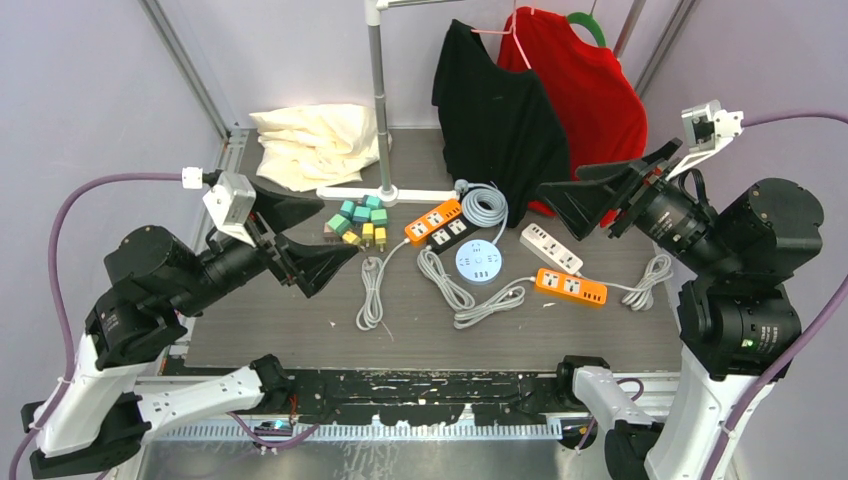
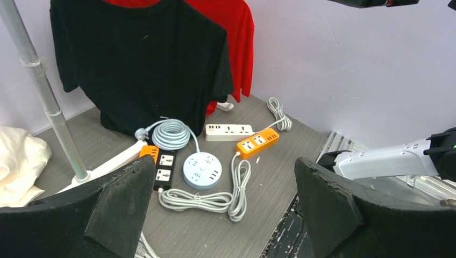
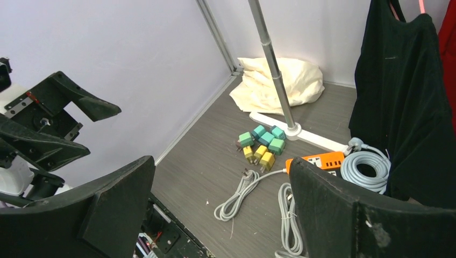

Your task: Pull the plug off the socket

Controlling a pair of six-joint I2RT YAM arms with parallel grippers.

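Several power strips lie mid-table: an orange socket strip (image 1: 433,222) next to a black one (image 1: 456,231), a round blue socket (image 1: 479,262), a white strip (image 1: 551,248) and a second orange strip (image 1: 570,287). Green, teal and yellow plugs (image 1: 358,220) sit loose in a cluster left of them, also in the right wrist view (image 3: 262,145). No plug shows in any socket face I can see. My left gripper (image 1: 338,230) hangs open above the table's left, my right gripper (image 1: 560,182) open above the back right. Both hold nothing.
Bundled grey cables (image 1: 372,290) trail from the strips, and a coiled blue-grey cable (image 1: 484,205) lies behind them. A clothes rack pole (image 1: 378,100) with a white foot stands at the back, with a black shirt (image 1: 500,120), a red shirt (image 1: 590,90) and a cream cloth (image 1: 315,143).
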